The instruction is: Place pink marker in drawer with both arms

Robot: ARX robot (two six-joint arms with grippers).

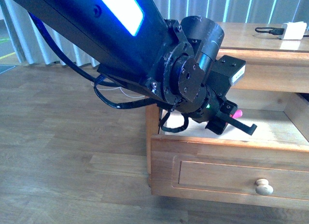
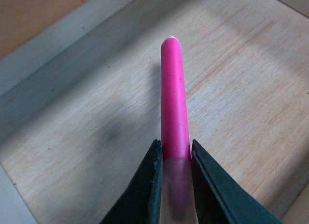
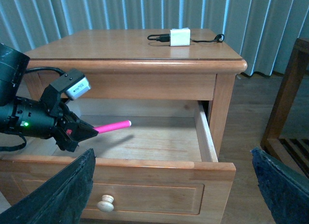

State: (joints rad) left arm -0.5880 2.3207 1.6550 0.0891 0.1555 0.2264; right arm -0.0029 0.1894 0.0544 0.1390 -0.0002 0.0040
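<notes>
The top drawer [image 3: 145,168] of a wooden dresser stands pulled open, with a round knob [image 3: 105,203] on its front; it also shows in the front view [image 1: 231,151]. My left gripper [image 2: 175,149] is shut on the pink marker [image 2: 173,98] and holds it level above the bare drawer floor. In the right wrist view the left gripper [image 3: 91,131] reaches over the drawer's one side with the marker [image 3: 113,126] pointing inward. In the front view the marker [image 1: 236,113] peeks out past the left arm. My right gripper [image 3: 174,185] is open, in front of the drawer front.
A white charger block [image 3: 179,37] with a black cable lies on the dresser top; it also shows in the front view [image 1: 293,30]. A wooden chair frame [image 3: 285,103] stands beside the dresser. Wood floor and pale curtains surround it.
</notes>
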